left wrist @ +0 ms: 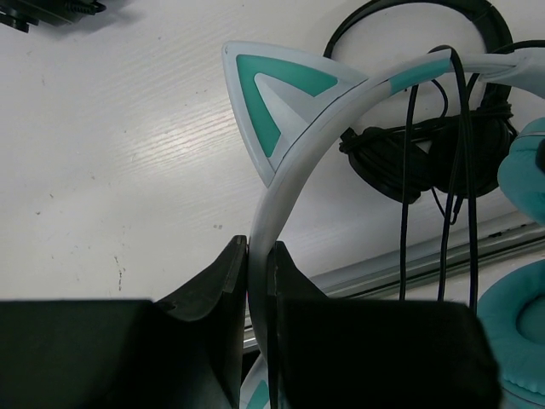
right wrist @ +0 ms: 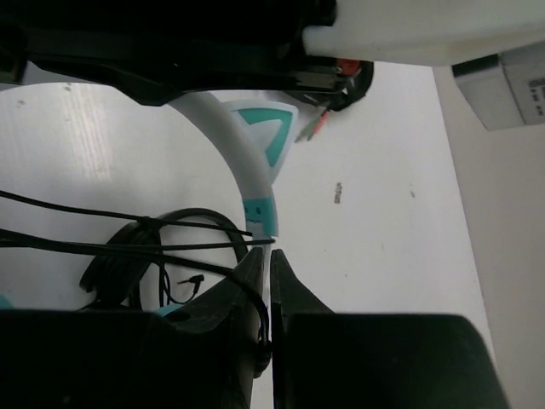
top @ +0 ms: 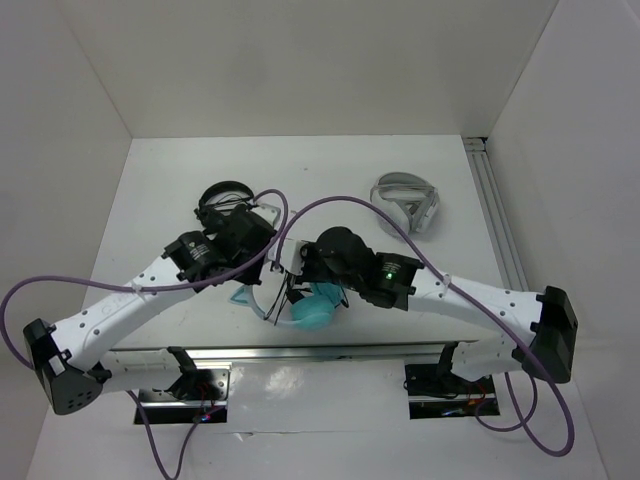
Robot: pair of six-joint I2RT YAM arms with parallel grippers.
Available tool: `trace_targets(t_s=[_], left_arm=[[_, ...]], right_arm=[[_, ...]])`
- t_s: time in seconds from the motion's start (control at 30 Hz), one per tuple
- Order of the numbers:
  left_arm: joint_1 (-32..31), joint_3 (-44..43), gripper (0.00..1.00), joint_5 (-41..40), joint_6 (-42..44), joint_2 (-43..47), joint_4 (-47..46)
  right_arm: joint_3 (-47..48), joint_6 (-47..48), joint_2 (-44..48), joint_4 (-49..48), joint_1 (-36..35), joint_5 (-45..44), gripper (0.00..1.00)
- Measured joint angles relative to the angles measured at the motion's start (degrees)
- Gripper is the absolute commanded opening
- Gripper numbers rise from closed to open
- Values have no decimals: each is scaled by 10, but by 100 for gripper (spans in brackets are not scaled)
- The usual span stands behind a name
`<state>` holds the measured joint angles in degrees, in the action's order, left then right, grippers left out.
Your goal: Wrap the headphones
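Note:
The headphones [top: 318, 305], with teal ear cups, are held up between my two grippers near the table's front centre. My left gripper [left wrist: 258, 256] is shut on the pale headband [left wrist: 285, 183], just below a pointed cat ear [left wrist: 277, 102]. In the top view the left gripper [top: 264, 256] is left of the teal cup. My right gripper [right wrist: 269, 264] has its jaws nearly together, with the thin black cable [right wrist: 260, 311] running down into the gap. The headband [right wrist: 243, 162] runs on well beyond its fingertips. Cable strands [left wrist: 464, 170] hang across the headband. In the top view the right gripper [top: 300, 266] is close beside the left one.
Small black headphones [top: 225, 195] lie behind the left gripper and another black pair shows in the left wrist view [left wrist: 426, 162]. Grey-white headphones [top: 405, 203] lie at the back right. A metal rail [top: 496, 215] runs along the right edge, and another [top: 330, 352] along the front.

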<state>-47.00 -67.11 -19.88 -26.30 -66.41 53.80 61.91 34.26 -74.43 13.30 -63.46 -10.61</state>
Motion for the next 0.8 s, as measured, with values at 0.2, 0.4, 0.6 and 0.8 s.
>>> trace_targets(t_s=[0.2, 0.4, 0.6, 0.8], left_arm=[[0, -21, 0, -8, -20, -12, 6], [-4, -36, 0, -17, -45, -26, 6], [-11, -59, 0, -34, -97, -21, -16], [0, -58, 0, -17, -99, -21, -25]], right_arm=[[-6, 7, 3, -19, 29, 73, 0], [-40, -6, 31, -51, 53, 106, 0], [-80, -112, 66, -69, 146, 75, 0], [-88, -144, 82, -85, 173, 102, 0]])
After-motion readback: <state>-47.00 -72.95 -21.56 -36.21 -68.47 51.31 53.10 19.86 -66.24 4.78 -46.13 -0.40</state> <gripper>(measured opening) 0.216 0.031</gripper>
